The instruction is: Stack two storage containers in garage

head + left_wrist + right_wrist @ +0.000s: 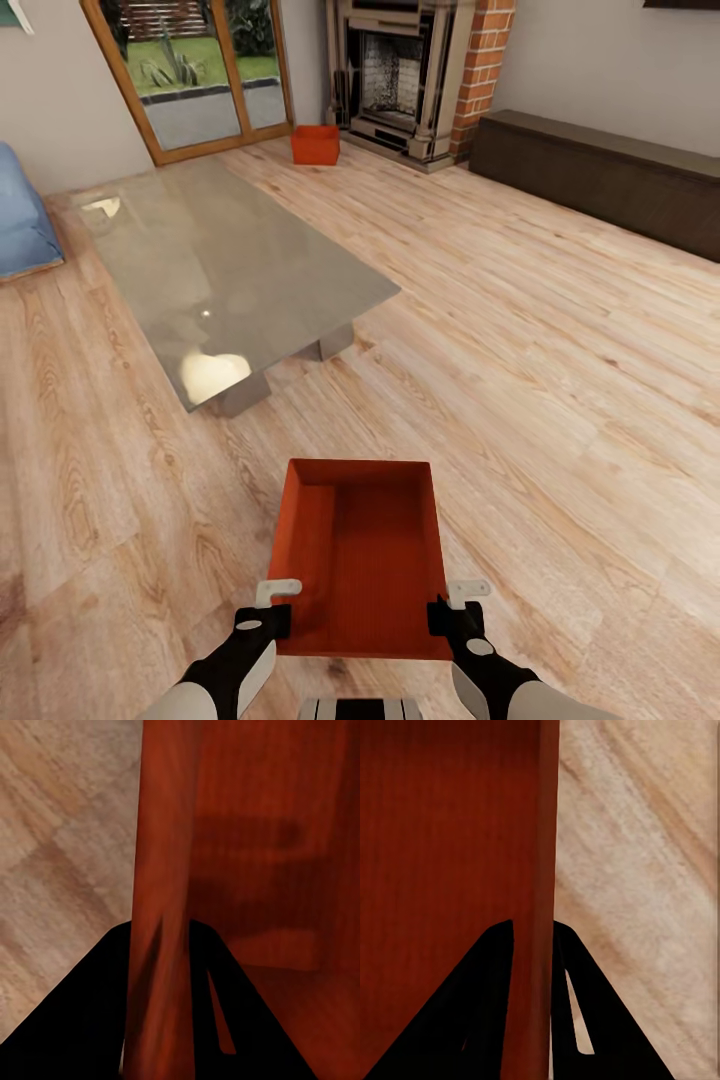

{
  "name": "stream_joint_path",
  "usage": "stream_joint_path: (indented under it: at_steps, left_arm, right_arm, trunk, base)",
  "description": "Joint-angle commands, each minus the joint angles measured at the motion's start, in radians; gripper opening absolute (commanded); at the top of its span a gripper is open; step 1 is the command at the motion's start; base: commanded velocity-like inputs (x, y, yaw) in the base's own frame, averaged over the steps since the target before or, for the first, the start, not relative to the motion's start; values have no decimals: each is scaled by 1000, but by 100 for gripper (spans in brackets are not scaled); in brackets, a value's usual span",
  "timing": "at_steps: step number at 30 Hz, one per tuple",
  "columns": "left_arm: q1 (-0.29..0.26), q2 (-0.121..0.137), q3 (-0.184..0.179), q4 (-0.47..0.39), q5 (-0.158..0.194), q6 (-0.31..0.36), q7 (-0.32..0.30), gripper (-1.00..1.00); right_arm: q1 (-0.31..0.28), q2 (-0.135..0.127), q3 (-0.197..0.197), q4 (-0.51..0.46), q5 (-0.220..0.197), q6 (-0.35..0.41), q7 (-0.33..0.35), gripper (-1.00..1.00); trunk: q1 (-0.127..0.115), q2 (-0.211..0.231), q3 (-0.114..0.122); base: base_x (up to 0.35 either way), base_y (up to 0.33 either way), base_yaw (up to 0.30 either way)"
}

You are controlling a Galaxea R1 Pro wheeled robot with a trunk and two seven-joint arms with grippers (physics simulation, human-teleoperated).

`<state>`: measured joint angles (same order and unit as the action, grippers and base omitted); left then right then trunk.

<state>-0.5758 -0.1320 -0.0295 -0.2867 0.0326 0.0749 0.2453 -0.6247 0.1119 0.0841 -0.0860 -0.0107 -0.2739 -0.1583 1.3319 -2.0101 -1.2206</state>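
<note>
So the robot's got one orange bin (362, 555) held up in front of it, low in the head view at about 6 o'clock, open side up. Left gripper (268, 612) is clamped on the bin's left wall and the right gripper (452, 610) is clamped on the right wall, one finger inside and one outside each. You can see it in the wrist cams too: the left gripper (159, 967) has the bin wall (161, 870) running right between its two dark fingers, same deal with the right gripper (532, 967) and its wall (536, 870). Wood floor (645, 870) shows past the bin there.

The second bin (315, 144) sits on the wood floor (560, 350) way off at about 12 o'clock, just beside the glass doors (190, 70) and left of the brick fireplace (410, 75). Between the two bins, toward 11 o'clock, is the grey glass-topped low table (230, 270). A blue cushion-looking thing (22, 220) pokes in at 9 o'clock, and a long dark bench or cabinet (610, 175) runs along the wall at 2 o'clock.
</note>
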Motion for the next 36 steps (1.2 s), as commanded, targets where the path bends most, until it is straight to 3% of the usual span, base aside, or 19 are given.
stream_joint_path:
  at_steps: [1,36]
  left_arm:
    - [1,2,-1,0,0,8,11,-100]
    - [1,2,0,0,0,8,9,-100]
  right_arm:
    - [-1,-1,-23,-1,-3,-5,-10,-100]
    - [-1,5,-24,-1,-8,-4,-10,-100]
  trunk:
    - [-4,7,3]
    - [-138,252,112]
  base:
    - [0,0,0]
    - [0,0,0]
